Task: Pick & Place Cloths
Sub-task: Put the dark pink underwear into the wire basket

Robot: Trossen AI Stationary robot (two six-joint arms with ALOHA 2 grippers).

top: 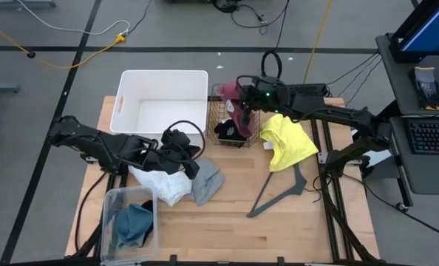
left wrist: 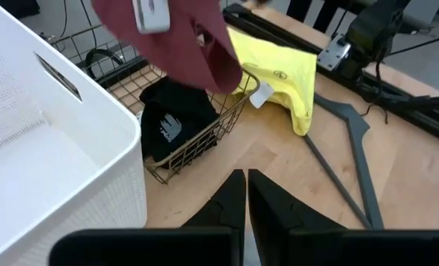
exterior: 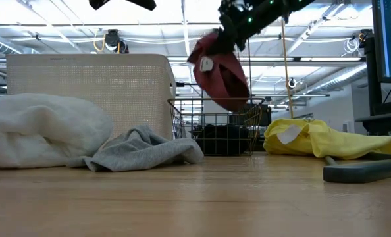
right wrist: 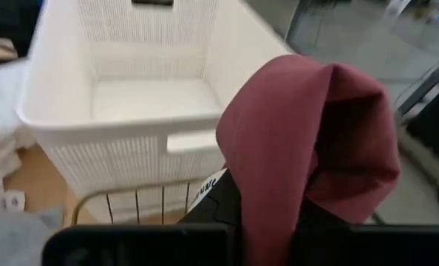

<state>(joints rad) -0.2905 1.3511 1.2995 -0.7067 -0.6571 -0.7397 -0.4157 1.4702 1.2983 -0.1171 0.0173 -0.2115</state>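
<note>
Above wire basket [top: 233,118] holding black cloth [top: 229,131], right gripper [top: 243,111] pinching maroon cloth [exterior: 218,76]; left gripper [left wrist: 246,193] pressed together, empty; yellow [top: 287,140], grey [top: 207,181], white [top: 160,185] cloths unplaced mid-worktop.

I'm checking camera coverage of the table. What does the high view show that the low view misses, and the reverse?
Only the high view shows the teal-blue cloth in the clear bin, the left gripper shut above the white cloth, and the whole hanger.

Only the low view shows the maroon cloth hanging clear above the wire basket.

Both show the yellow cloth, grey cloth, white basket and right gripper.
</note>
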